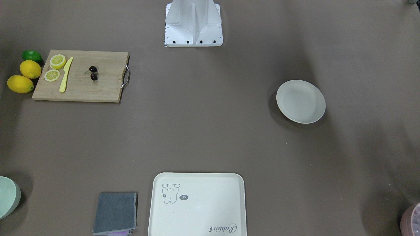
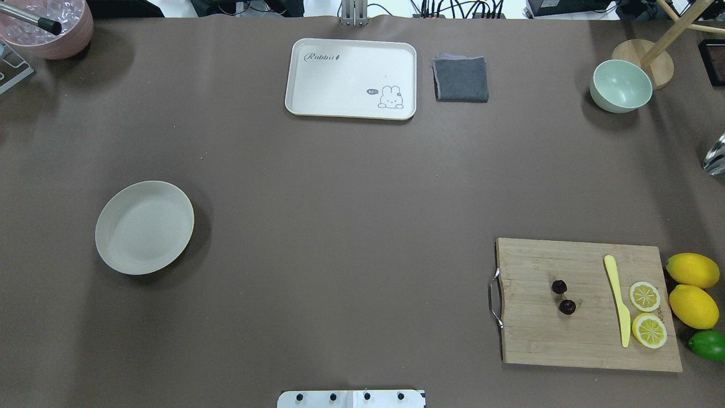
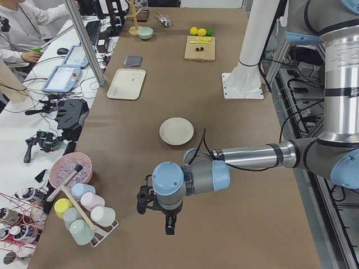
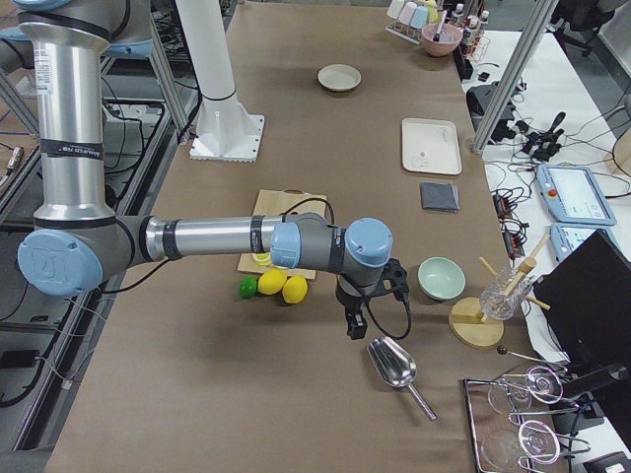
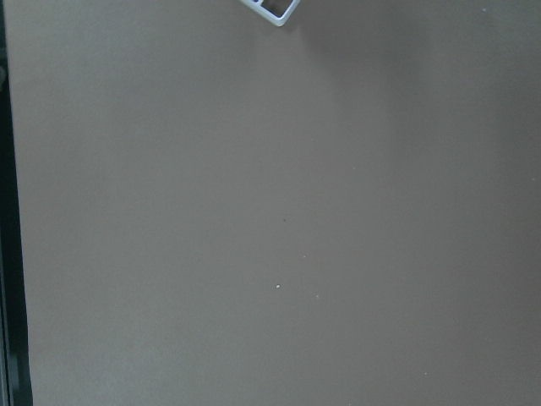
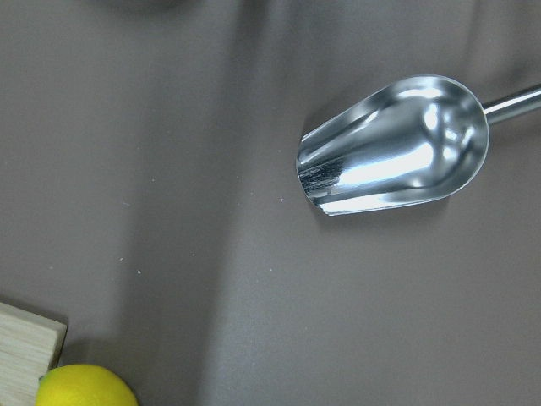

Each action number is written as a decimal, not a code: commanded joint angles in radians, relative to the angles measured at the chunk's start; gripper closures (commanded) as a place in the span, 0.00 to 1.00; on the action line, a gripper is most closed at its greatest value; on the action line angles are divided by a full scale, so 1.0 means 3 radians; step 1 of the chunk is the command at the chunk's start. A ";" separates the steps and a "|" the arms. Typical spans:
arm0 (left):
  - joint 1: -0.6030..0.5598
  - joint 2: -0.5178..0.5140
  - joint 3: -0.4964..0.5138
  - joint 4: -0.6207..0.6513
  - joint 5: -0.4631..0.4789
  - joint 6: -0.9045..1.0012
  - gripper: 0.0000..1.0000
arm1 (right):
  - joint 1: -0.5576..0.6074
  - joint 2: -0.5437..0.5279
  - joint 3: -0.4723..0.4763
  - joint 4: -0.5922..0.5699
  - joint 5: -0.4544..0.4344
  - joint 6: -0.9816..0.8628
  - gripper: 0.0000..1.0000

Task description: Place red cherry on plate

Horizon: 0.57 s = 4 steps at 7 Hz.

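Note:
The red cherry (image 2: pixel 563 296), a pair of tiny dark fruits on thin stems, lies on the wooden cutting board (image 2: pixel 583 334) at the table's right; it also shows in the front view (image 1: pixel 93 72). The round cream plate (image 2: pixel 144 227) sits bare on the left side (image 1: pixel 300 101). My left gripper (image 3: pixel 170 226) shows only in the left side view, hanging over the table's end beyond the plate (image 3: pixel 176 131); I cannot tell whether it is open or shut. My right gripper (image 4: pixel 355 327) shows only in the right side view, past the lemons, its state also unclear.
Two lemon slices (image 2: pixel 645 296) and a yellow knife (image 2: pixel 618 300) share the board, with two lemons (image 2: pixel 692 270) and a lime (image 2: pixel 708 344) beside it. A rabbit tray (image 2: pixel 351 79), grey cloth (image 2: pixel 461 79) and green bowl (image 2: pixel 621 86) line the far edge. A metal scoop (image 6: pixel 397 148) lies under the right wrist.

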 commanded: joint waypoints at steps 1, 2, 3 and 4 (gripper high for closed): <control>0.0184 0.0008 -0.0087 -0.0135 -0.0405 -0.0255 0.02 | -0.0003 -0.0034 0.0025 -0.0008 0.0058 0.0012 0.00; 0.0373 -0.0002 -0.0184 -0.0140 -0.0721 -0.0302 0.02 | -0.0003 -0.0080 0.0025 -0.0008 0.0145 0.0012 0.00; 0.0537 0.0003 -0.0296 -0.0165 -0.0775 -0.0308 0.02 | 0.0003 -0.0080 0.0010 -0.0008 0.0141 0.0042 0.00; 0.0655 0.0008 -0.0444 -0.0145 -0.0948 -0.0368 0.02 | -0.0002 -0.0080 0.0010 -0.0003 0.0130 0.0159 0.00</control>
